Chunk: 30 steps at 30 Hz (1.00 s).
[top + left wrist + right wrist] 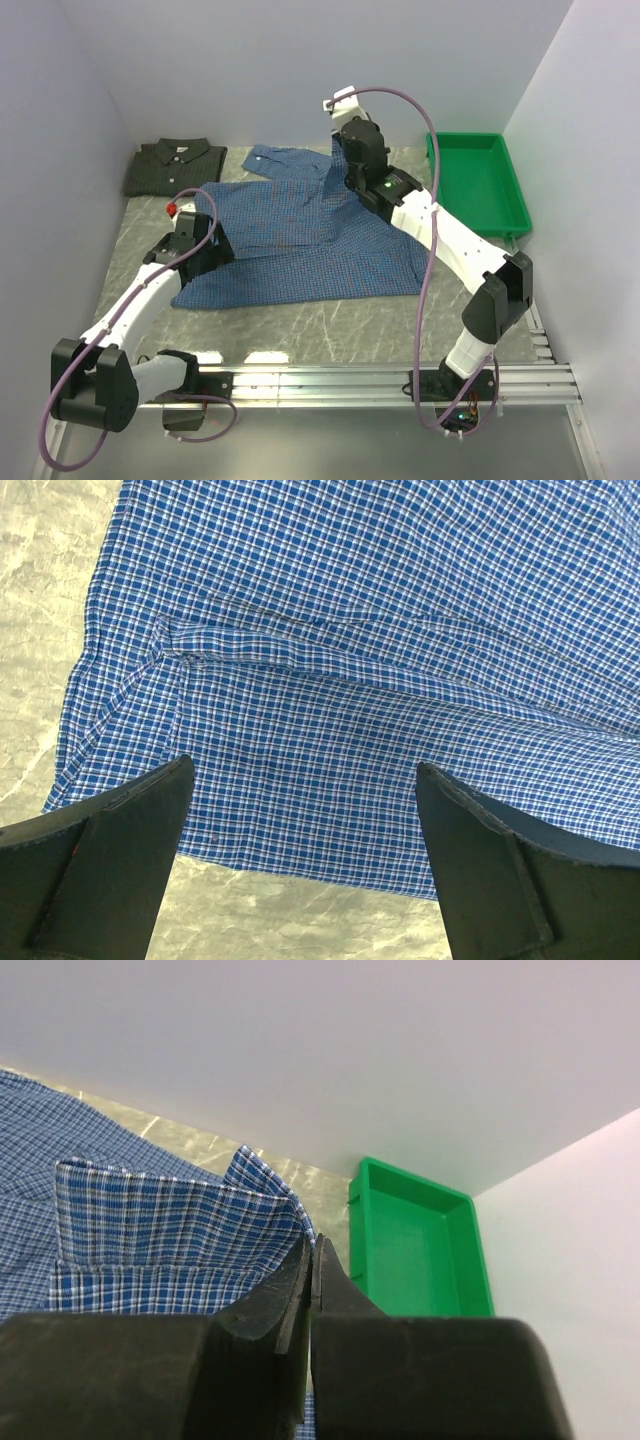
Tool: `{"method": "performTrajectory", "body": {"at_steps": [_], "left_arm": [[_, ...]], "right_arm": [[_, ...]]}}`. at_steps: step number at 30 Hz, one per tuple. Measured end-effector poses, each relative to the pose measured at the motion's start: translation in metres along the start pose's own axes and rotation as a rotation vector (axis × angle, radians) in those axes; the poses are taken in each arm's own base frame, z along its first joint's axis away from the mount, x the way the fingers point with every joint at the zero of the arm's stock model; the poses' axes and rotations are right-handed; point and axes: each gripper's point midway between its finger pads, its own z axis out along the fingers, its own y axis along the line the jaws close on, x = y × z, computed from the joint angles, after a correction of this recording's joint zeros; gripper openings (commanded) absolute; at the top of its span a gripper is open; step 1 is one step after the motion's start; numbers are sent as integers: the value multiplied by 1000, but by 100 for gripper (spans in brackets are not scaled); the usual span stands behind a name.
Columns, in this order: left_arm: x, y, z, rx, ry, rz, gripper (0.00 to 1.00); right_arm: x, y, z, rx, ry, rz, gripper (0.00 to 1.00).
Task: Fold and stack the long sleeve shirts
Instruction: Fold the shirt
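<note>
We look down on the marble-patterned table (330, 320), where the blue shirt (300, 235) lies spread open across the middle. It is mostly flat, with one part reaching toward the far wall. The left gripper (305, 770) hangs over the shirt's left edge. Its two dark fingers (110, 860) are spread wide, with nothing between them but the check cloth below and a strip of bare tabletop past the hem. On the far side, the right gripper (312, 1245) has its jaws pressed together on a raised edge of the same shirt. There the fabric stands up in a fold just beside the fingertips. The dark green-grey shirt (175, 165) sits folded, collar up, in the far left corner of the table, near the blue shirt's far edge; we cannot tell whether the two touch. A green plastic tray (436, 170) rests at the far right by the wall, apart from both shirts.
</note>
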Motion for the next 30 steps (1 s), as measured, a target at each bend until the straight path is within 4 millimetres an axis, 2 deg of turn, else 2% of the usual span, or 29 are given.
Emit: {"method": "performTrajectory", "body": {"at_steps": [4,10,12,16,18,20,22,25,30], "left_arm": [[2,2,1,-12,8,3,99],[4,9,2,-48,13,-2,99],[4,11,2,-60,11,-11,99],[4,13,2,-77,7,-18,99],[3,15,2,-83,3,-21,99],[3,15,2,-84,3,-22,99],[3,15,2,-84,4,-22,99],[3,15,2,-83,4,-21,99],[4,11,1,-63,11,-19,99]], "right_arm": [[9,6,-2,-21,35,14,0],[34,35,-23,-118,141,42,0],[42,50,-38,-177,182,66,0],[46,88,-81,-332,231,118,0],[50,101,-100,-393,248,131,0],[57,106,-112,-415,263,123,0],[64,101,-114,-394,275,100,0],[64,82,-104,-300,259,62,0],[43,42,-76,-142,175,59,0]]}}
